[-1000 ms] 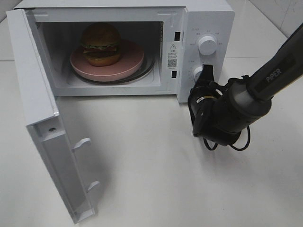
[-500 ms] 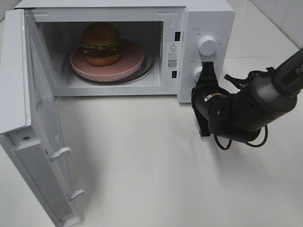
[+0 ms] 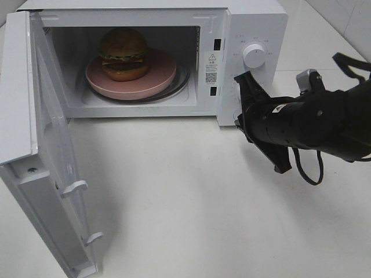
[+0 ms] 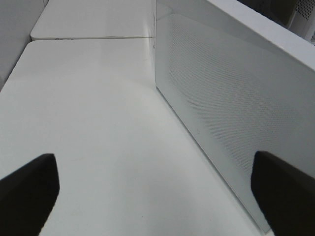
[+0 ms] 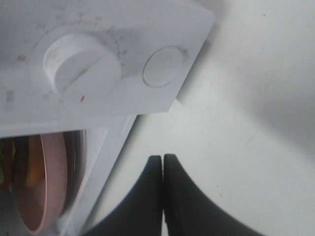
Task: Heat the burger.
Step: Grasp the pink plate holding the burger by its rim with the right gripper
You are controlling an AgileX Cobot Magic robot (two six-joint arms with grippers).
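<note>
The burger (image 3: pixel 123 53) sits on a round pink plate (image 3: pixel 159 78) inside the open white microwave (image 3: pixel 255 23). A sliver of it shows in the right wrist view (image 5: pixel 10 164), on the plate (image 5: pixel 47 189). My right gripper (image 3: pixel 239 120) is shut and empty, just in front of the lower right of the control panel, and it hides the lower knob from above. In the right wrist view the gripper (image 5: pixel 162 169) points below the lower knob (image 5: pixel 81 64) and the round button (image 5: pixel 164 66). My left gripper (image 4: pixel 157 196) is open and empty beside the door's outer face (image 4: pixel 221 98).
The microwave door (image 3: pixel 52 145) stands swung wide open at the left, reaching to the table's front edge. The upper knob (image 3: pixel 254 55) is uncovered. White tabletop (image 3: pixel 185 208) lies in front of the microwave. A cable loops under my right arm (image 3: pixel 313 174).
The door swung further open to the left, then stopped. My right arm rolled and lifted, moving right, with its shut gripper staying by the control panel.
</note>
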